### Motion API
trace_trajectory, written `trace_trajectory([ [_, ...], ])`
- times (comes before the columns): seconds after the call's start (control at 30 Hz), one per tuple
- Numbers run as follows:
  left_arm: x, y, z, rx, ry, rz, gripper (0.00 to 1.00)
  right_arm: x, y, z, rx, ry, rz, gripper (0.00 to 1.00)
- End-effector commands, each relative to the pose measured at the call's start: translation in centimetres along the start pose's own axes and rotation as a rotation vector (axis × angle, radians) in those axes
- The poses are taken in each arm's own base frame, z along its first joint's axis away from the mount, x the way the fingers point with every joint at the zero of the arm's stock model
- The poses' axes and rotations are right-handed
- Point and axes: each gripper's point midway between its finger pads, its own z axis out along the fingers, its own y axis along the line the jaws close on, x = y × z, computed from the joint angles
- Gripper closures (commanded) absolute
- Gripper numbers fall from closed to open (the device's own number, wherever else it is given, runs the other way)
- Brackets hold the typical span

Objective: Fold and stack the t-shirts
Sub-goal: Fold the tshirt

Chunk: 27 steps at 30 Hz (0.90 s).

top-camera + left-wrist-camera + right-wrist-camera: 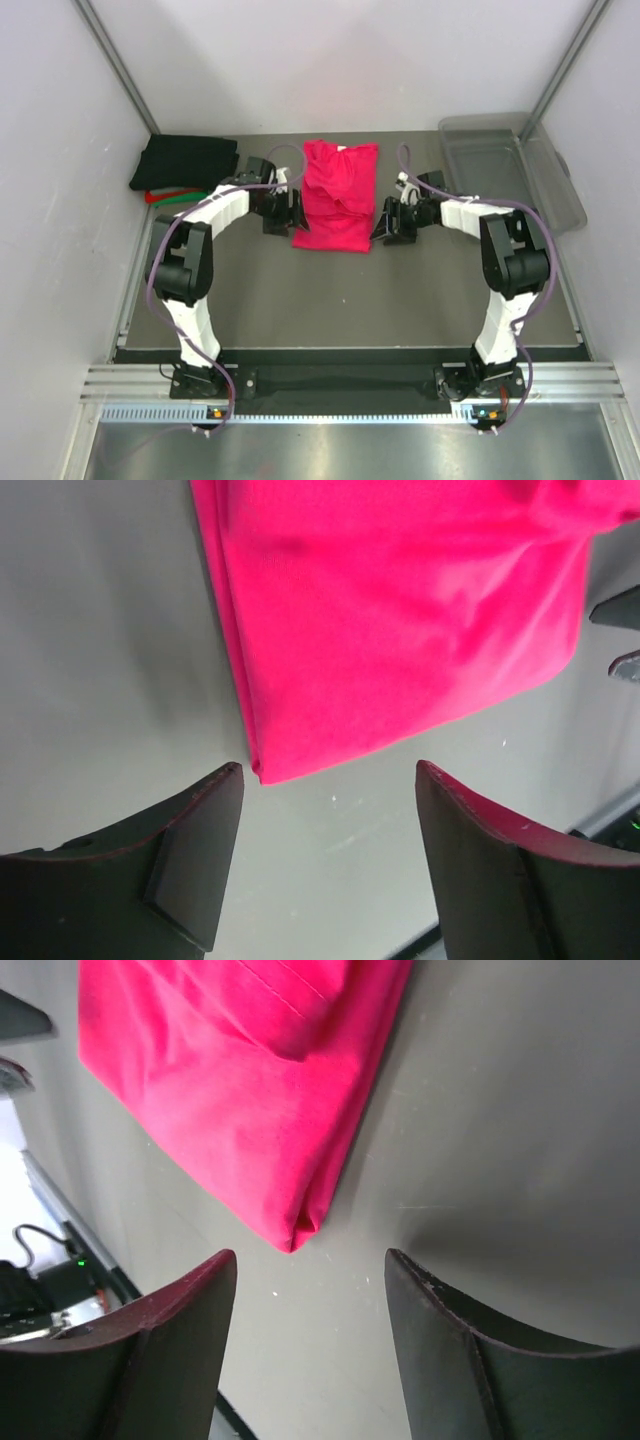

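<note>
White-black arms, purple cables, black wedge-shaped pincer fingers.

The bright pinkish-red cotton t-shirt is plain and unpatterned against the dark grey worktop, the folded black cotton tee is solid too, the red and green folded tees show as thin stripes, and the clear rectangular plastic bin is untinted.

Bright, even overhead light, soft shadows, wrist views' near edges blurred (pink shirt oversaturated).
</note>
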Motion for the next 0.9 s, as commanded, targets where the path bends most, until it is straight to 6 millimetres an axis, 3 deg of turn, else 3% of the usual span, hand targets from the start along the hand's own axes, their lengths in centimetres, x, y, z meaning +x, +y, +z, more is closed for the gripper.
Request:
trace_trajectory([
  [0.0, 1.0, -0.4, 0.6, 0.063, 0.038, -0.1, 0.23, -0.8, 0.9, 0.2, -0.062, -0.019, 0.01, 0.39],
  [0.2, 1.8, 0.7, 1.5, 0.097, 0.073, -0.144, 0.23, -0.1, 0.6, 1.4, -0.089, 0.007, 0.058, 0.42],
  [0.5, 3.1, 1.3, 2.8, 0.104, 0.115, -0.193, 0.37, 1.0, 0.7, 2.8, -0.104, 0.041, 0.084, 0.44],
  [0.87, 3.6, 1.9, 3.8, 0.099, 0.133, -0.218, 0.43, 2.3, 1.2, 3.5, -0.124, 0.067, 0.111, 0.45],
])
